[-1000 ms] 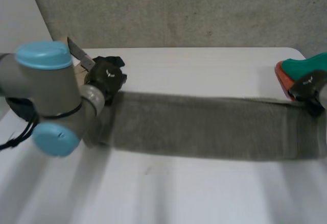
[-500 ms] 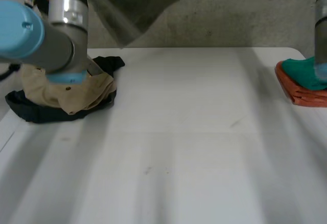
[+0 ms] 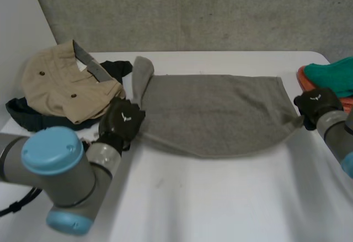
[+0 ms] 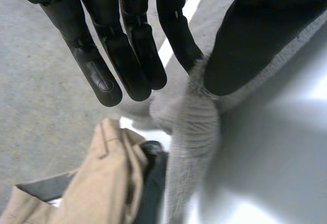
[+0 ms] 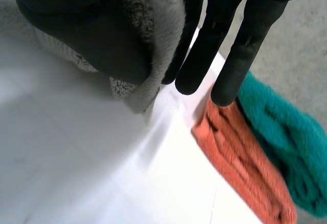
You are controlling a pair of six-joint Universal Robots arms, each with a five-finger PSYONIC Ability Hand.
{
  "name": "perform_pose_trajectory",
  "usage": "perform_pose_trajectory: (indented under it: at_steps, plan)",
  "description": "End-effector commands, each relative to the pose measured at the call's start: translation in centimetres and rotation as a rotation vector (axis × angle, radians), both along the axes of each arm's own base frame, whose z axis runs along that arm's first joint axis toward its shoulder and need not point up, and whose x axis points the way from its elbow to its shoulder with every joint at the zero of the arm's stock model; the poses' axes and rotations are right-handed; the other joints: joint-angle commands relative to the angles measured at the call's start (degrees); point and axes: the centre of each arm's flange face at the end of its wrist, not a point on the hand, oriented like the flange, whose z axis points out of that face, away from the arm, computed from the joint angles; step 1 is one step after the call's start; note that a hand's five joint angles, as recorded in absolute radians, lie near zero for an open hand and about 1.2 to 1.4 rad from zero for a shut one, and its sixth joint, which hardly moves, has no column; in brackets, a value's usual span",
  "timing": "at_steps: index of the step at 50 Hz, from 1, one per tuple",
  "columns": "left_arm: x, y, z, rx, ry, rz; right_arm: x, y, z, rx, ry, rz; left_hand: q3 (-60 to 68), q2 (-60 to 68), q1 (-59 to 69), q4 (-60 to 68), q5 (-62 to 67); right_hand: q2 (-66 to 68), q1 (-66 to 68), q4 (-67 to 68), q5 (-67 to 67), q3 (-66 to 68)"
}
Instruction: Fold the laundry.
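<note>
A grey towel [image 3: 215, 109] lies spread across the middle of the white table [image 3: 220, 198], its far left corner folded up into a ridge. My left hand [image 3: 122, 119] is at the towel's near left corner. In the left wrist view its thumb and a straight finger [image 4: 179, 35] pinch the grey cloth [image 4: 194, 127]. My right hand [image 3: 315, 103] is at the near right corner, which is pulled out to a point. In the right wrist view its thumb presses the towel's edge [image 5: 158, 25] against the fingers [image 5: 219, 30].
A beige garment [image 3: 66, 82] lies heaped on dark clothes [image 3: 33, 118] at the table's left side, close to my left hand. A folded teal towel [image 3: 331, 74] on a folded orange one [image 5: 240, 163] sits at the right edge, just beyond my right hand.
Both hands swung the towel up high above the table, then brought it down. It now lies spread flat, with both hands low at its near corners.
</note>
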Motion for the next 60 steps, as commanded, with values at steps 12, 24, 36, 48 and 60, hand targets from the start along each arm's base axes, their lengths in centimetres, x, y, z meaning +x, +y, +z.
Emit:
perform_pose_trajectory:
  at_steps: [12,24,36,48,60]
  plan:
    - [4.4,-3.8,0.0,0.160,0.177,0.058,-2.7,-0.7,0.3,0.013,-0.047,-0.009,-33.5,-33.0,-32.7,-33.4,-33.6,13.1,16.3,11.3,10.7,11.7]
    - [6.3,-3.8,-0.1,0.274,0.180,-0.005,-2.7,-0.7,0.2,0.019,-0.075,-0.015,-32.2,-31.7,-31.4,-32.1,-32.3,13.1,16.3,11.3,10.7,11.7]
    - [6.8,-4.7,-1.1,0.320,0.194,-0.052,-2.6,-0.5,0.0,0.028,-0.075,-0.011,-26.8,-26.3,-26.0,-26.7,-26.9,13.1,16.3,11.3,10.7,11.7]
    - [5.3,-5.2,-3.3,0.391,0.181,-0.095,-2.6,-0.5,-0.2,0.031,-0.075,-0.008,-21.7,-21.2,-21.0,-21.6,-21.8,13.1,16.3,11.3,10.7,11.7]
    - [4.8,-6.5,-3.9,0.375,0.171,-0.089,-2.7,-0.4,-0.1,0.032,-0.070,-0.020,20.6,21.1,21.4,20.7,20.5,13.1,16.3,11.3,10.7,11.7]
